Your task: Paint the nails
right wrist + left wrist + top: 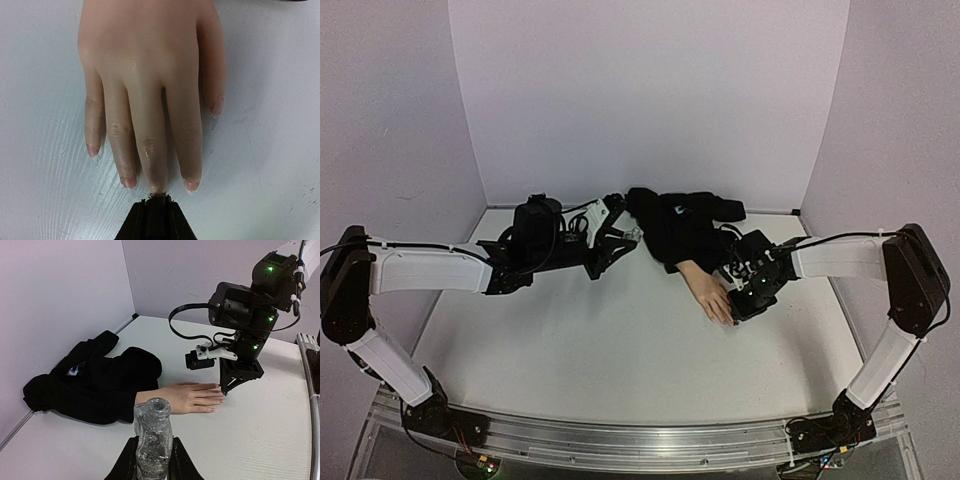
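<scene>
Clamps a clear, glitter-filled bottle [152, 432] between the closed jaws of the left gripper [152, 462], near the middle of the table's [620, 350] far edge. Pinches a dark brush [157, 216] in the right gripper [157, 204], jaws closed on it, tip touching the middle fingertip. Rests the mannequin hand [150, 75] palm-down toward the table's right side, black sleeve [675, 225] bunched at the far edge, fingers aimed at the near right. Shows the nails [191, 185] pale and glossy at those fingertips.
</scene>
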Available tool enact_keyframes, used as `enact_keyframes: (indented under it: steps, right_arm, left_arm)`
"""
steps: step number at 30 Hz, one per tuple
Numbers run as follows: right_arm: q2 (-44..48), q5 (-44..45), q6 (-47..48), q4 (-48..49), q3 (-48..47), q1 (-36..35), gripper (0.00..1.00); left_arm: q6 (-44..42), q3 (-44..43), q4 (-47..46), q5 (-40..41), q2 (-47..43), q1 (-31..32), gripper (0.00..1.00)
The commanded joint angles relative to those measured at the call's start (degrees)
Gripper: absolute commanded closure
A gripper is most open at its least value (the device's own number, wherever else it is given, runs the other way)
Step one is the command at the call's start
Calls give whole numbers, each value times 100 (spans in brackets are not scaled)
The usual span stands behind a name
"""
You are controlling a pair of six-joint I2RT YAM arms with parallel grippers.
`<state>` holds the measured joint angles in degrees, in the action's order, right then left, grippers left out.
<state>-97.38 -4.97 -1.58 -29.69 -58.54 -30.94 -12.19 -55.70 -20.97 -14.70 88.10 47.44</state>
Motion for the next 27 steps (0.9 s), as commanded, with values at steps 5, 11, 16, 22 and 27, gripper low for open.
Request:
enact_keyframes:
  steps: [5, 11, 16, 22, 27]
  right_arm:
    - [-44, 47, -96, -105, -112, -44, 100]
    - [-32, 89, -118, -106, -105, -44, 100]
    - [4, 126, -123, -98, -80, -44, 100]
    - [32, 185, -136, -90, -64, -44, 100]
    - [33, 200, -139, -90, -65, -46, 100]
  left_arm:
    - [-57, 0, -170, 82, -274, -33, 100]
    - [-61, 3, -170, 83, -275, -33, 100]
    - [-57, 24, -170, 97, -300, -28, 100]
    - [-64, 42, -174, 113, -316, -32, 100]
    - [-68, 52, -179, 124, -328, -32, 100]
